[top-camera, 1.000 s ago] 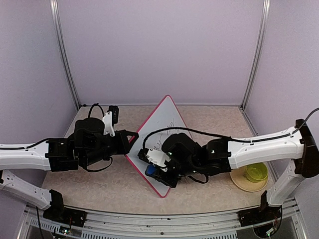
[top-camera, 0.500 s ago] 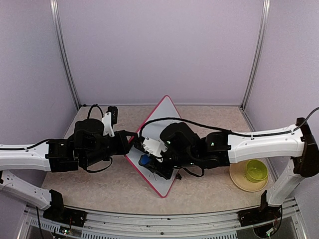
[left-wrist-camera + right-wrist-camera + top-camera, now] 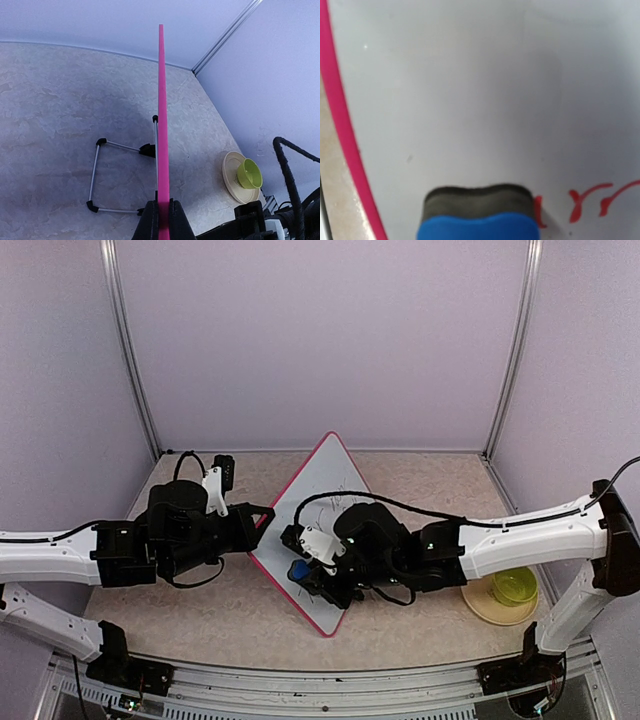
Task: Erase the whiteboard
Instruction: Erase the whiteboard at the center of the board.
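Red strokes [image 3: 590, 202] unerased at lower right beside blue eraser [image 3: 480, 215] pinched by right tool [image 3: 312, 562]; whiteboard [image 3: 325, 475] partly clean, rim clamped by left tool [image 3: 162, 212].

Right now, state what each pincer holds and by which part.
Left pincer grips the whiteboard by its pink rim, edge-on. Right pincer holds a blue eraser, apparently by its blue body, felt against the board.

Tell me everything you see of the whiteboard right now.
The white board with a pink rim stands propped on a silver metal stand mid-table. The left gripper pinches its edge; the right gripper presses a blue, dark-felted eraser against its face. Red marks show beside the eraser.
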`<act>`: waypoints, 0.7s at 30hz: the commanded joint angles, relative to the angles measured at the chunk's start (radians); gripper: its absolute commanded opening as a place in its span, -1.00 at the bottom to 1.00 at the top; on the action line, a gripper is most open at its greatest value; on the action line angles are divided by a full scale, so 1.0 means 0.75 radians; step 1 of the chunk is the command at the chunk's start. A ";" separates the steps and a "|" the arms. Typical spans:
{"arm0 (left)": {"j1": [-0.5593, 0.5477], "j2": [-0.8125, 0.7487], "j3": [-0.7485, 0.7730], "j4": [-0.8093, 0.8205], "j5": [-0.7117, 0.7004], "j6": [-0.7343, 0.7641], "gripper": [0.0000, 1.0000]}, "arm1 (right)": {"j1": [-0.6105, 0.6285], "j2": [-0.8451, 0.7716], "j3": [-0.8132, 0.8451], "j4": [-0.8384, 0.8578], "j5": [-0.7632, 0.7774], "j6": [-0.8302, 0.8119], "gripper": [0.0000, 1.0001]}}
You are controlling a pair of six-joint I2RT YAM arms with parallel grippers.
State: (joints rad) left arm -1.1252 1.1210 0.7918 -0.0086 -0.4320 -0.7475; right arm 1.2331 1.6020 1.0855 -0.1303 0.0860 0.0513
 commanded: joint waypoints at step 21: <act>-0.028 0.013 0.028 0.028 0.104 -0.008 -1.00 | -0.063 0.002 0.041 -0.029 -0.001 -0.006 -1.00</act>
State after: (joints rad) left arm -1.1252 1.1206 0.7918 -0.0071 -0.4267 -0.7479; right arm 1.2140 1.5856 1.0458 -0.1371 0.0525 0.0658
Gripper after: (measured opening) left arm 0.052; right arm 0.229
